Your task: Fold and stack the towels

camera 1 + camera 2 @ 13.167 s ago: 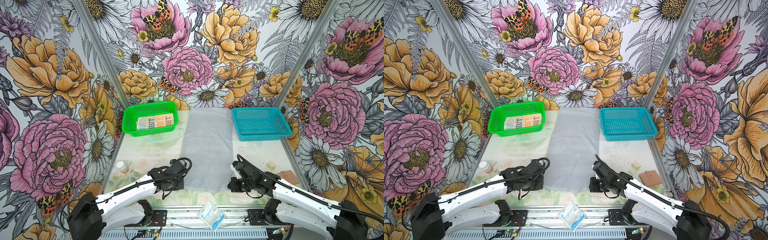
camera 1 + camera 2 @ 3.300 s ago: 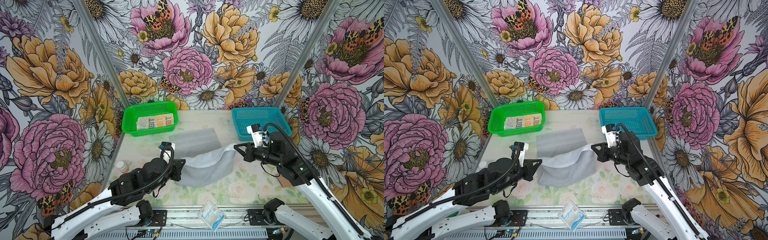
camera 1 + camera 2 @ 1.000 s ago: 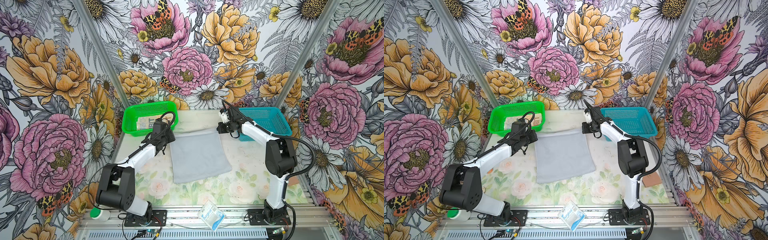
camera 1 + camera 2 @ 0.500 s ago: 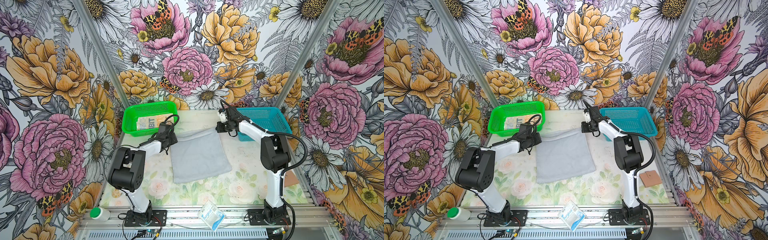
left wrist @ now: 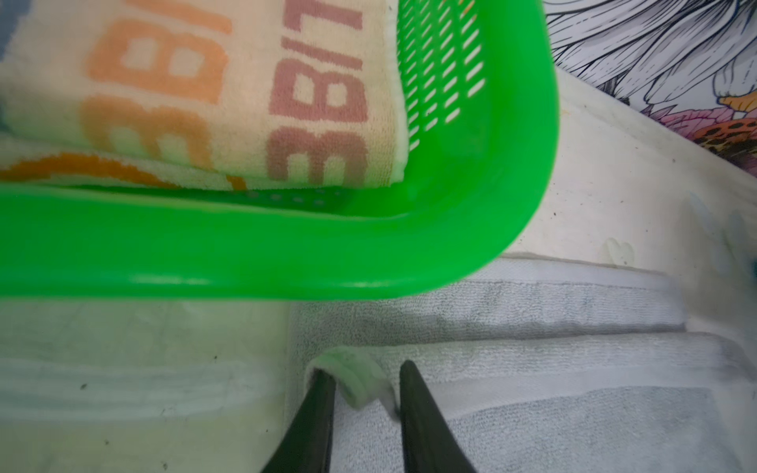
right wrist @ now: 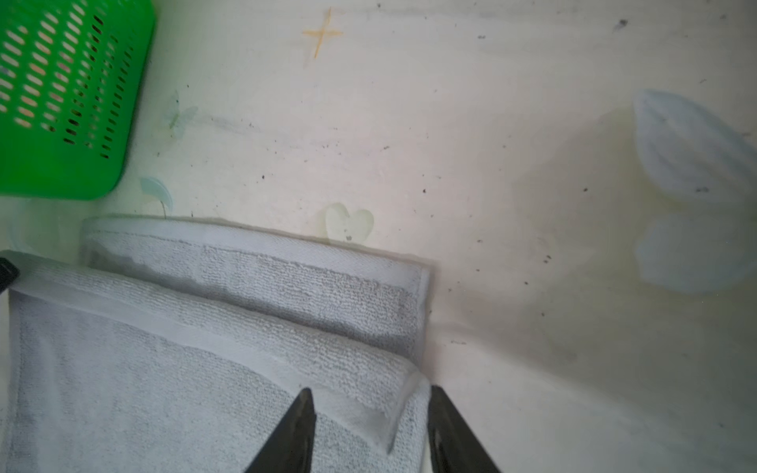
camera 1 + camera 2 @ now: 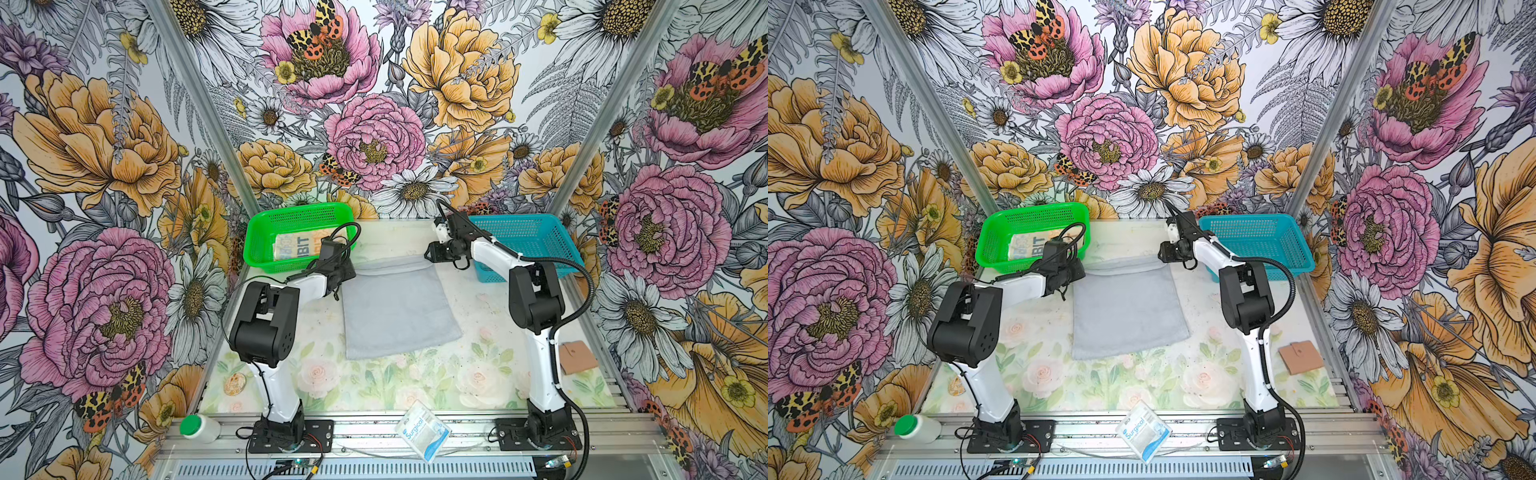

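Note:
A plain grey towel [image 7: 399,307] [image 7: 1125,311] lies folded in half in the middle of the table, its top layer ending a little short of the far edge. My left gripper [image 7: 347,272] [image 5: 364,381] is open at the towel's far left corner, and a curled bit of the corner lies loose between the fingers. Over the far right corner [image 6: 405,393] my right gripper [image 7: 430,253] [image 6: 368,395] is open too. The "RABBIT" towel [image 7: 297,249] [image 5: 245,102] lies folded in the green basket [image 7: 291,216] [image 5: 286,254] on a cream towel with orange outlines [image 5: 82,172].
A blue basket [image 7: 528,220] stands at the back right, close behind my right arm. A "Surgical" packet [image 7: 422,428] and a green-capped bottle [image 7: 199,427] lie on the front rail. A brown flat pouch [image 7: 577,357] sits at the table's right edge.
Both grippers have opened and let go of the grey towel's far corners, which now rest on the table. Earlier the towel lay flat full length; it was folded away from the front.

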